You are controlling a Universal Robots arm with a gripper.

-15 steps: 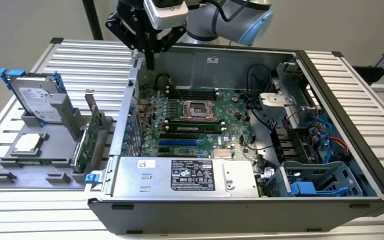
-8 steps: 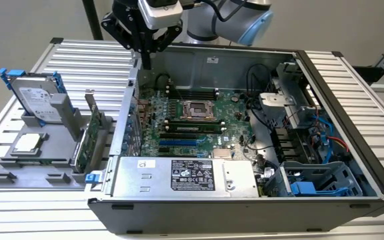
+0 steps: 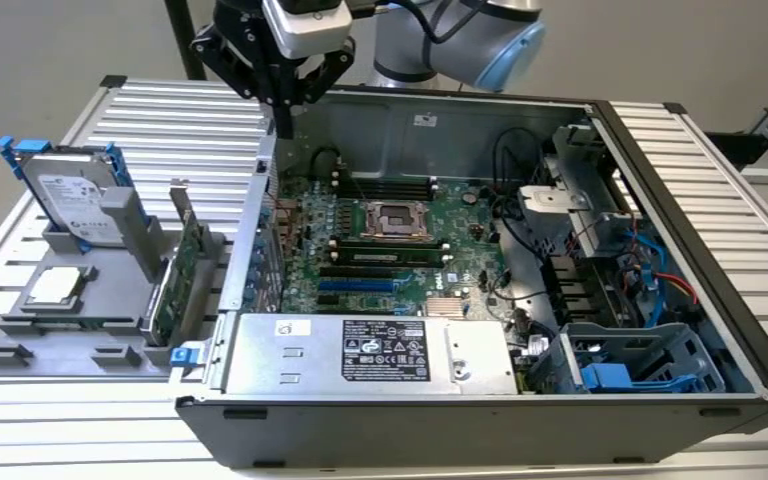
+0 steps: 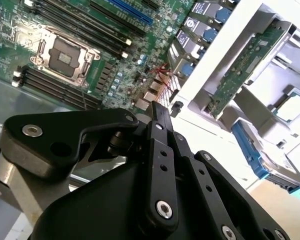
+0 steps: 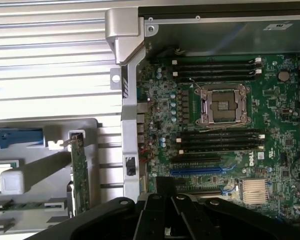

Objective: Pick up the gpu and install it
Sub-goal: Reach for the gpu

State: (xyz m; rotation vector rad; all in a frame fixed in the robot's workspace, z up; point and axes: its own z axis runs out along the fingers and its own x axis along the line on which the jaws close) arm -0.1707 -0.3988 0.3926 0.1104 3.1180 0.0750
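Gripper (image 3: pixel 281 125) hangs over the wall of the open pc case (image 3: pixel 491 425) on the exterior view's left. Its fingers (image 4: pixel 157 150) are pressed together w/ nothing pinched between them.

The gpu (image 3: pixel 184 275) isn't picked yet. It stands on edge in a slot of the grey parts holder (image 3: pixel 24 335) outside the case, just beside that wall, silver bracket (image 3: pixel 181 205) sticking up. It sits lower than the gripper and apart from it. Both wrist views show the thin green edge too (image 5: pixel 80 170). In the same holder an hdd w/ blue rails (image 3: pixel 71 195) stands further to the exterior view's left, and a cpu (image 3: pixel 57 287) lies flat near it. Inside the case, the motherboard (image 3: pixel 398 235) shows its long blue slot (image 5: pixel 195 171).

Judging by this, the step in hand is the reach for the card, so the task has barely begun. To do it well:
- Spread the jaws before descending.
- Line them across the board's thin top edge.
- Come straight down, since the case wall and holder posts crowd the card.
- Grip bare board, not cooler or bracket.
- Keep any lift vertical so the card doesn't bind in its slot
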